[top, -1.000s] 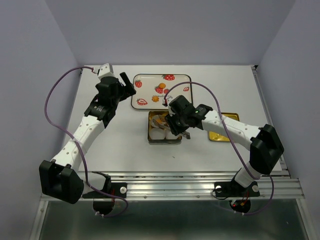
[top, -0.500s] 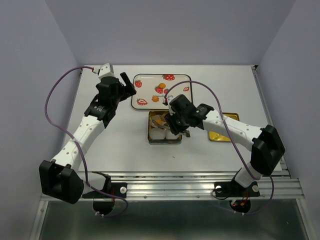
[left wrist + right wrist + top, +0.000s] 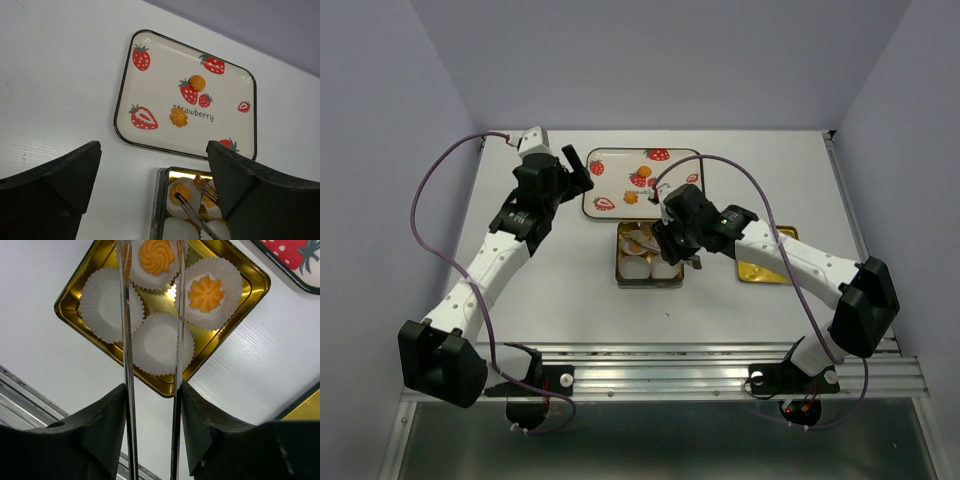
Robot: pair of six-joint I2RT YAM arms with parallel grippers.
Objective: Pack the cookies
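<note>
The square gold tin (image 3: 244, 277) holds several white paper cups. Two cookies lie in its cups, one (image 3: 156, 256) between the arms of the metal tongs (image 3: 178, 330) and one (image 3: 205, 293) beside it. Two more cookies (image 3: 197, 82) (image 3: 178, 117) lie on the strawberry tray (image 3: 150, 80). My right gripper (image 3: 152, 390) is part open, holding the tongs above the tin (image 3: 619, 272); the tong arms stand apart around the cookie. My left gripper (image 3: 154, 150) is open and empty, above the table by the tray's left side (image 3: 578, 165).
The tin's gold lid (image 3: 767, 258) lies to the right of the tin, partly under my right arm. The tray (image 3: 620, 170) sits just behind the tin. The table's front rail (image 3: 720, 355) runs along the near edge.
My right gripper with the tongs has shifted slightly toward the far side of the tin. The left arm has not moved.
</note>
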